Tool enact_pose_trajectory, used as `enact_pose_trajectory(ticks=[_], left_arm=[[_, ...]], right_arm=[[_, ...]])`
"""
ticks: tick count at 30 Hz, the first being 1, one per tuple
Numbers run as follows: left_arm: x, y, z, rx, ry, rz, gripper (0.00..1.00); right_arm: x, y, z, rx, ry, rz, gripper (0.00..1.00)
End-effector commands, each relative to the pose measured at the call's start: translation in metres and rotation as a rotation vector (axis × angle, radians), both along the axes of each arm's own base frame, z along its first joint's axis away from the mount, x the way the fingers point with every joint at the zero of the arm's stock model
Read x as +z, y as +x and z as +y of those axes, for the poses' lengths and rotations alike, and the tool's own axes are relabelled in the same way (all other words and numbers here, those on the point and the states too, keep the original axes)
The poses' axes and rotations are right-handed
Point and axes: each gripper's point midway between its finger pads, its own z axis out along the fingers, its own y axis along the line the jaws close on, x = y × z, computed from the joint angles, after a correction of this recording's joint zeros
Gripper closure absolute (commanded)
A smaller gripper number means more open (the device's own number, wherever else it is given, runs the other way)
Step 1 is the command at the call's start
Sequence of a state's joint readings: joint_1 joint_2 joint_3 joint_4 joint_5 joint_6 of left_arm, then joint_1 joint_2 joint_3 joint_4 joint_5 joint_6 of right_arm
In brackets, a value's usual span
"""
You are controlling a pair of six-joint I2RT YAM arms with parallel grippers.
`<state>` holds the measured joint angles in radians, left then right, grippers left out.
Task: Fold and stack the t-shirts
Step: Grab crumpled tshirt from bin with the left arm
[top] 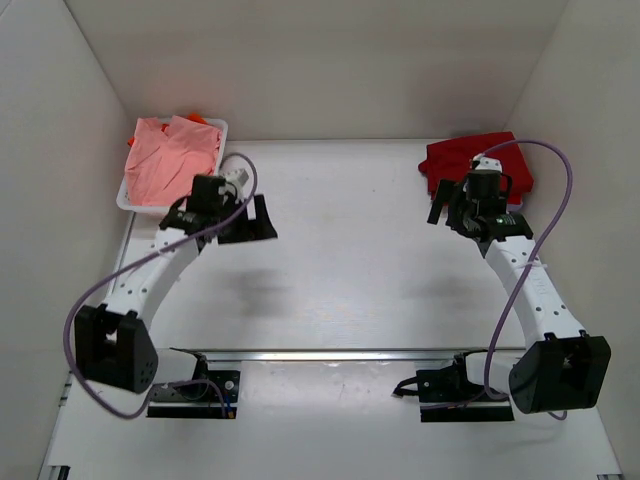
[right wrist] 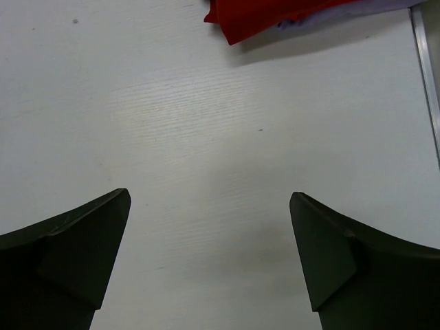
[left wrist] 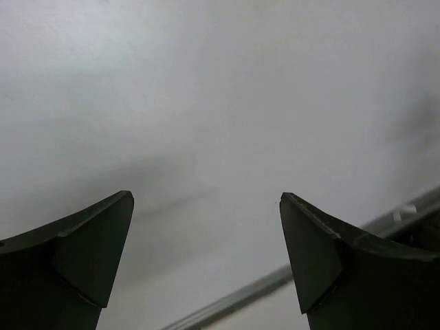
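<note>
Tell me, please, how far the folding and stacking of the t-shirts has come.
Done: the dark red t-shirt lies at the far right and looks folded, though I cannot be sure. In hand: nothing; the left pincer and right pincer are open and empty. Left: the salmon-pink t-shirt lies crumpled in the white basket, with a bit of orange t-shirt behind it; both need folding and stacking.

At the far left of the surface, a basket held a heaped t-shirt; my left pincer hung just near and right of it. A second t-shirt lay far right, my right pincer over its near edge.
</note>
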<state>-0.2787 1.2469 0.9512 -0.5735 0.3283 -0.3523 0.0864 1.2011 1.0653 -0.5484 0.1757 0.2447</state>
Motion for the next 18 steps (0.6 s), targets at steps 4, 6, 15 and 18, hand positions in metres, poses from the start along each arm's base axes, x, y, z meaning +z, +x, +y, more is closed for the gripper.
enact_pose_trajectory(ticks=[4,6,15,18], left_arm=[[0.091,0.101,0.067,0.153,0.189,-0.297,0.01],[0.108,0.125,0.087,0.240,0.216,-0.379,0.02],[0.106,0.259,0.184,0.508,0.212,-0.320,0.41],[0.061,0.290,0.203,0.552,0.225,-0.237,0.34]], right_arm=[[0.006,0.013,0.011,0.037,0.061,-0.062,0.01],[0.005,0.014,0.017,0.054,0.072,-0.061,0.01],[-0.008,0.011,0.047,0.156,0.056,0.000,0.00],[-0.007,0.017,0.040,0.154,0.047,0.004,0.01]])
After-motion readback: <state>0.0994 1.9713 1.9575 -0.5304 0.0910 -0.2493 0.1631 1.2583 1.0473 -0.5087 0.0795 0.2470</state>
